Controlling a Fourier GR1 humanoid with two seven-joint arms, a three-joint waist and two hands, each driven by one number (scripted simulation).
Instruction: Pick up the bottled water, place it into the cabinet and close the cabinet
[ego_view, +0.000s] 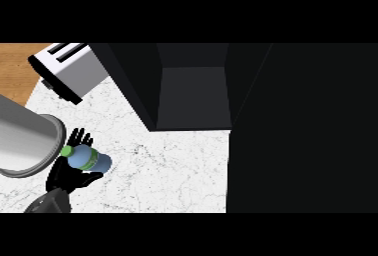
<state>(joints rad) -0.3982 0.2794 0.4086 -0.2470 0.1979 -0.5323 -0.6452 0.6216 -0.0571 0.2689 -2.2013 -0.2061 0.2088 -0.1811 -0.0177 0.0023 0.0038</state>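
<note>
The bottled water (88, 159), pale blue with a green cap at its left end, stands out against the white counter (170, 170) at the lower left. My left hand (65, 176) is right behind it, fingers (79, 137) straight and pointing past the bottle, thumb just under its right end. No finger curls round the bottle. The dark cabinet (193, 87) stands open at the top middle, and its grey inside shows nothing in it. Its wide black door (303, 130) fills the right side. My right hand shows nowhere.
A big grey metal cylinder (22, 137) lies close to the left of the hand and bottle. A white toaster (70, 67) sits at the top left, beside a strip of wooden surface (18, 65). White counter stretches between the bottle and the cabinet.
</note>
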